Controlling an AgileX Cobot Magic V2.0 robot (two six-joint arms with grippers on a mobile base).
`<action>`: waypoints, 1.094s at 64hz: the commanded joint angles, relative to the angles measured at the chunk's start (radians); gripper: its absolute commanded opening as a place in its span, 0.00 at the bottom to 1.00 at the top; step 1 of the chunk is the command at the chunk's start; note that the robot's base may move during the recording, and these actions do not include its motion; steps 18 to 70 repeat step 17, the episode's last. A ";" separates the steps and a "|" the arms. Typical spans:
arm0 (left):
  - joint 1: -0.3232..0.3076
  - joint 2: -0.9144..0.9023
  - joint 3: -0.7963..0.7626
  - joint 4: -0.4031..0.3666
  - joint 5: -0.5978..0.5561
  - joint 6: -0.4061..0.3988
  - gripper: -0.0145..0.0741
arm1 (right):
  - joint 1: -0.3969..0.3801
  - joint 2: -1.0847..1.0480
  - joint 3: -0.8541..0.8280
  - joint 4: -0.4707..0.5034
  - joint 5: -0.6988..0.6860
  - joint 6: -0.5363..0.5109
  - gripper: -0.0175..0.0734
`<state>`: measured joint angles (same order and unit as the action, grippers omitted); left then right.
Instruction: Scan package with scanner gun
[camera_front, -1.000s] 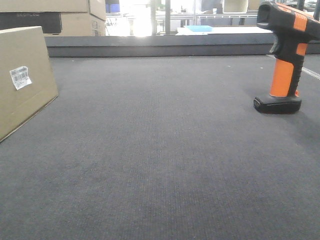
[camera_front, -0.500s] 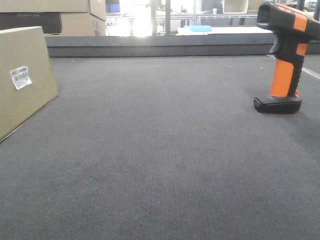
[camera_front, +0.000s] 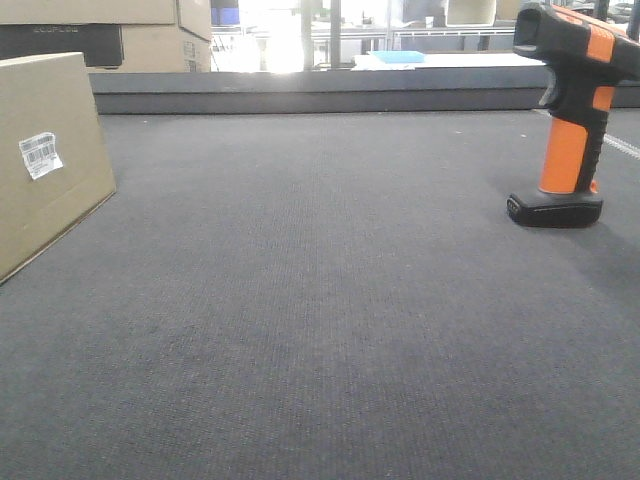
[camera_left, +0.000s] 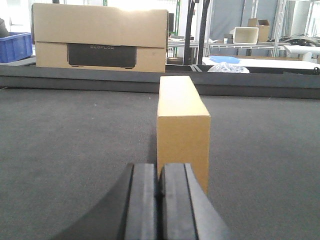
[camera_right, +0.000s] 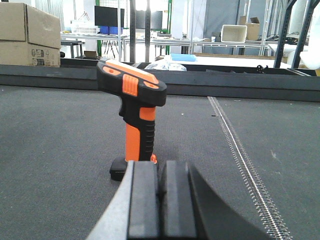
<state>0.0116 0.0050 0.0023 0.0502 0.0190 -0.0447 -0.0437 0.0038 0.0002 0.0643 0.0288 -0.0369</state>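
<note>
The package (camera_front: 45, 160), a tan cardboard box with a small white barcode label (camera_front: 41, 155), stands on edge at the left of the dark belt. In the left wrist view its narrow end (camera_left: 183, 132) rises just beyond my left gripper (camera_left: 160, 172), which is shut and empty. The scanner gun (camera_front: 570, 110), black-headed with an orange handle, stands upright on its black foot at the right. In the right wrist view the scanner gun (camera_right: 135, 115) stands straight ahead of my right gripper (camera_right: 159, 170), which is shut with nothing in it. Neither gripper shows in the front view.
A raised dark ledge (camera_front: 320, 95) borders the belt's far side. Larger cardboard cartons (camera_left: 100, 37) stand behind it at the left, with shelving and tables beyond. A metal seam strip (camera_right: 240, 155) runs along the belt to the right of the scanner.
</note>
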 joint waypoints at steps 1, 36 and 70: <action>0.006 -0.005 -0.002 -0.002 -0.019 0.004 0.04 | -0.005 -0.004 0.000 0.003 -0.020 -0.004 0.01; 0.006 -0.005 -0.002 -0.002 -0.019 0.004 0.04 | -0.005 -0.004 0.000 0.003 -0.020 -0.004 0.01; 0.006 -0.005 -0.002 -0.002 -0.019 0.004 0.04 | -0.005 -0.004 0.000 0.003 -0.020 -0.004 0.01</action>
